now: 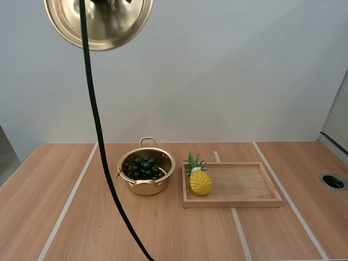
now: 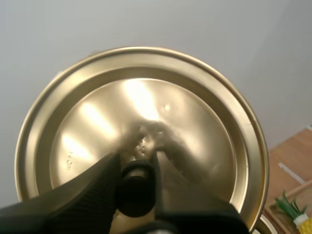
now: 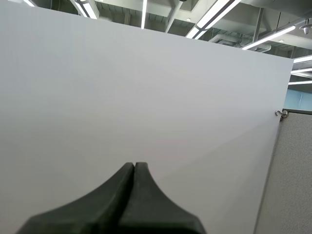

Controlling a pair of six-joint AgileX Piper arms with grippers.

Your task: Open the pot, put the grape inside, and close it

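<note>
The one marking I can find is a small stamped mark (image 2: 68,161) on the gold lid (image 2: 195,122). It sits out toward the rim, just beyond one finger of my left gripper (image 2: 136,168), which pinches the lid's knob (image 2: 134,192). It looks like a few characters set sideways, but they are too small to read for certain. I can read no other text, number or sign.

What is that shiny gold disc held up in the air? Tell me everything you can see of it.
It is the pot's lid: round, brass-coloured polished metal, gently domed with a stepped rim, bright with reflections. A small mark is stamped near one side. Its dark knob is pinched between the left gripper's fingers; nothing else touches it. It hangs in the air, well clear of the open pot.
</note>
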